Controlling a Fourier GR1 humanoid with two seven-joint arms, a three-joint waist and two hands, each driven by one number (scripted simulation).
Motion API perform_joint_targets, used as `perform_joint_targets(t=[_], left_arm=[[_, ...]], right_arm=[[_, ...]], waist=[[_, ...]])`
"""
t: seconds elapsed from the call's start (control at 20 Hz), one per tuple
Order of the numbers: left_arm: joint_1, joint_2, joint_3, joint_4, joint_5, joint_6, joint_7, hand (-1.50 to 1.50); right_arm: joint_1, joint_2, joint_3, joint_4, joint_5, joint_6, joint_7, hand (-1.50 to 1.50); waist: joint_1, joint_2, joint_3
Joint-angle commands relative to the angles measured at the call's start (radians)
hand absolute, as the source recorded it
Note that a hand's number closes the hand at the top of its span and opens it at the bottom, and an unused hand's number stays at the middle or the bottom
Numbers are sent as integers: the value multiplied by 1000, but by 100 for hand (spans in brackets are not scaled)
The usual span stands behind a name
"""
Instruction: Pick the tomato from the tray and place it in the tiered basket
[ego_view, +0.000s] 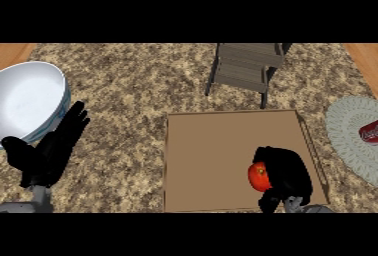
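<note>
On the tray (221, 160), the right hand (284, 172) curls round the tomato (258, 176) near its lower right corner, while the left hand (52, 147) rests open left of the tray.

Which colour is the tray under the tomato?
Plain light brown tray, best seen in the head view.

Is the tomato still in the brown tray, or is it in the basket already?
In the tray. The tomato sits over the tray, with the right hand curled round it. The tiered basket stands apart, farther back.
</note>
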Motion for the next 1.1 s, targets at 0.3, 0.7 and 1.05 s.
perform_joint_targets(t=[0.3,0.7,1.05], left_arm=[[-47,-1,40,-18,-4,-39,71,0],[-25,-14,44,-1,-13,-21,43,0],[16,-33,24,10,-31,-32,-10,0]], right_arm=[[-58,11,31,144,152,-102,-102,150],[-155,-454,-473,46,-183,14,-451,150],[-360,-509,-837,195,-558,10,-694,150]], waist=[[2,9,9],[-21,10,10],[-5,4,10]])
